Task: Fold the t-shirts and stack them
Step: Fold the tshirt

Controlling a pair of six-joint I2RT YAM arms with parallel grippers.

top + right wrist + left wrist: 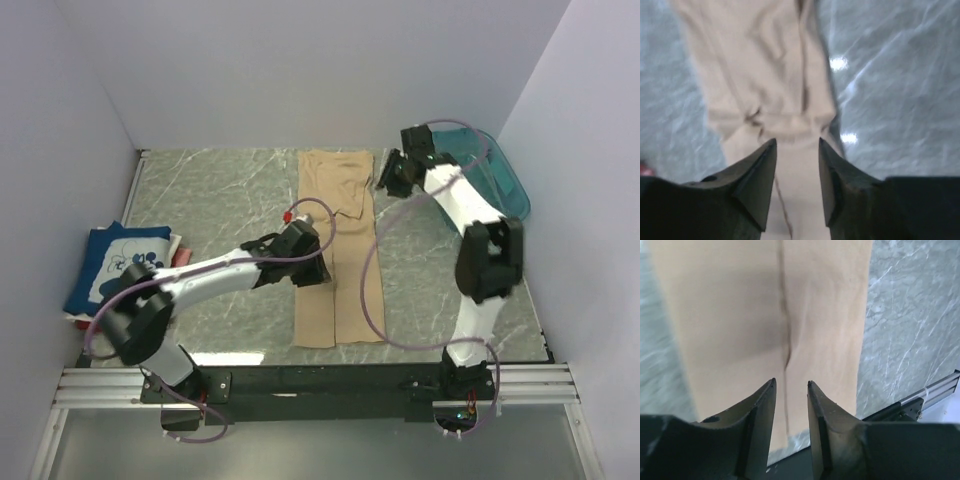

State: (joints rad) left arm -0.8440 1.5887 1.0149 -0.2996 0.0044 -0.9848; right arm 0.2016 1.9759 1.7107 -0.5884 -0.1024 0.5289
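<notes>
The tan t-shirt (pixel 335 250) lies flat in the middle of the table, folded lengthwise into a long narrow strip with a seam down its centre (pixel 785 330). My left gripper (pixel 312 270) hovers over the strip's left side, its jaws open above the cloth (pixel 791 383) with nothing between them. At the strip's far right corner, my right gripper (pixel 389 178) is open too (pixel 797 140), over a crumpled fold of the tan shirt (pixel 765 75). The navy t-shirt with the white mouse print (pixel 115 265) sits folded at the left, with a red edge (pixel 183 255) showing under it.
A teal plastic tub (pixel 505 185) stands at the back right behind the right arm. White walls close in the marble table (pixel 220 190) on three sides. A metal rail (pixel 300 382) runs along the near edge.
</notes>
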